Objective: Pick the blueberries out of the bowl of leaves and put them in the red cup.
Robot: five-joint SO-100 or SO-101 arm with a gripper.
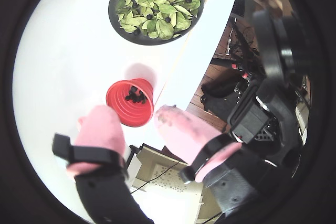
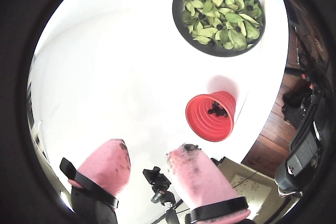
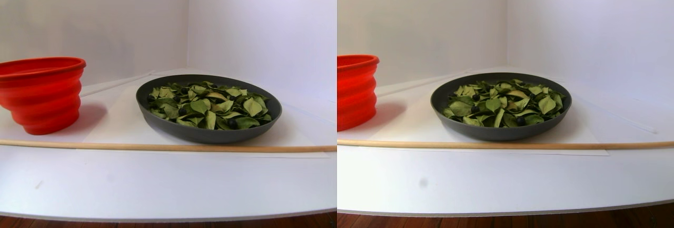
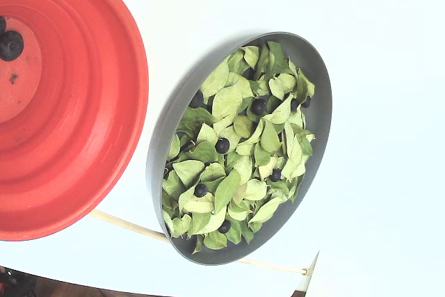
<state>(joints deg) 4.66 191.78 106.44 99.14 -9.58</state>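
My gripper (image 1: 133, 112) hangs high above the white table, its pink padded fingers (image 2: 113, 163) spread open with nothing between them. In both wrist views the red cup (image 1: 118, 103) (image 2: 202, 121) lies just past the fingertips, with several blueberries (image 1: 135, 97) at its bottom. Farther off sits the dark grey bowl (image 1: 113, 10) (image 2: 177, 11), full of green leaves (image 1: 157, 3). In the fixed view, several blueberries (image 4: 222, 145) lie scattered among the leaves (image 4: 229, 102), and two berries show in the cup (image 4: 83, 102). The stereo pair shows cup (image 3: 45, 96) and bowl (image 3: 210, 133) side by side, without the gripper.
A thin wooden stick (image 3: 158, 147) lies across the table in front of the cup and bowl. The table's curved edge (image 1: 210, 51) drops to a wooden floor with dark equipment (image 1: 273, 77) beside it. White walls stand behind the bowl.
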